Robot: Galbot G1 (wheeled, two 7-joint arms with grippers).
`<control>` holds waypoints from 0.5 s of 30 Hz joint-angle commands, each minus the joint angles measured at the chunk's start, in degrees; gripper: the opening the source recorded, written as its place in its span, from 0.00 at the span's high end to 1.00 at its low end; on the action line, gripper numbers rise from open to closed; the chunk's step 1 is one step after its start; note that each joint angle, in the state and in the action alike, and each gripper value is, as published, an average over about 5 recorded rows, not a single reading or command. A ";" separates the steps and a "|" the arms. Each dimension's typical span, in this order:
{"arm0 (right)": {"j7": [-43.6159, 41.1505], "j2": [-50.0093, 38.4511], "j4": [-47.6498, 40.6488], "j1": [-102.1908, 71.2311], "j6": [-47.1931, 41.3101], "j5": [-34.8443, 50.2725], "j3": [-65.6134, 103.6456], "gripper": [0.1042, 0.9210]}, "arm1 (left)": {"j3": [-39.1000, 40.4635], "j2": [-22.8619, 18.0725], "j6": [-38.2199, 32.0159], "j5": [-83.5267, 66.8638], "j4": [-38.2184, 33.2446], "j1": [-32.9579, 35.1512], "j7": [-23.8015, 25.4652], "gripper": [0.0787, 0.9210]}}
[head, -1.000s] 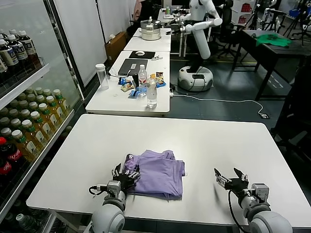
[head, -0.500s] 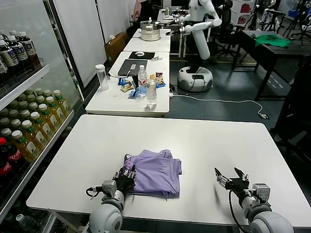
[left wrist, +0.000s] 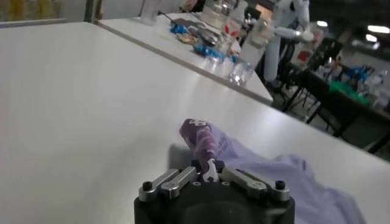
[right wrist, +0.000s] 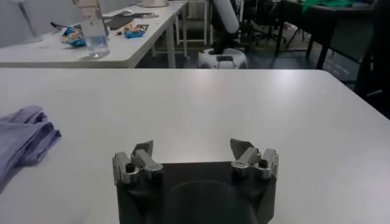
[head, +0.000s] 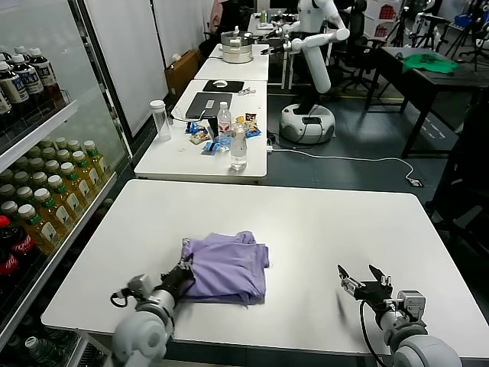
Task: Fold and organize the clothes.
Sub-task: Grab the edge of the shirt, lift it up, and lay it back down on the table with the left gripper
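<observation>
Left pincer (head: pixel 182 269) is clamped on a corner of my folded purple shirt (head: pixel 226 265), which lies on the white bench (head: pixel 321 222) toward its near left. Right pincer (head: pixel 364 284) I have parked with jaws spread above the near right edge.

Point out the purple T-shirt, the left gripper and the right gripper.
purple T-shirt (head: pixel 228 268): head view, middle of the folded top layer.
left gripper (left wrist: pixel 209 169): left wrist view, fingertips pinching the shirt's edge.
right gripper (right wrist: pixel 192 148): right wrist view, gap between open fingertips.
</observation>
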 commanded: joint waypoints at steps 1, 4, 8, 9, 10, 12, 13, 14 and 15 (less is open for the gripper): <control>-0.02 0.17 -0.27 0.32 0.15 0.01 -0.19 0.12 | -16.32 7.71 1.51 -19.51 -5.78 -1.14 0.53 0.93; -0.04 0.43 -0.32 0.61 0.19 0.02 -0.38 0.12 | -20.72 12.55 3.18 -21.42 -7.78 -2.39 0.55 0.93; -0.06 0.75 -0.20 0.94 0.19 0.04 -0.67 0.12 | -23.96 18.36 5.41 -21.91 -11.26 -4.23 0.91 0.93; -0.08 0.82 -0.12 1.01 0.19 0.04 -0.73 0.12 | -24.00 19.45 5.86 -21.62 -12.32 -4.61 1.08 0.93; -0.09 0.90 -0.03 1.07 0.19 0.05 -0.79 0.12 | -23.36 20.45 6.18 -20.95 -13.40 -4.97 1.30 0.93; -0.11 1.05 0.17 1.14 0.19 0.06 -0.88 0.12 | -20.77 21.78 6.60 -18.10 -15.40 -5.38 1.92 0.93; -0.14 1.12 0.29 1.15 0.19 0.08 -0.91 0.12 | -18.57 22.03 6.70 -15.17 -16.28 -5.42 2.49 0.93; -0.16 1.18 0.42 1.14 0.20 0.09 -0.94 0.12 | -16.14 22.03 6.96 -11.19 -16.92 -5.31 3.16 0.93; -0.20 1.22 0.54 1.12 0.22 0.09 -0.96 0.12 | -13.62 21.80 7.20 -7.24 -17.32 -5.12 3.81 0.93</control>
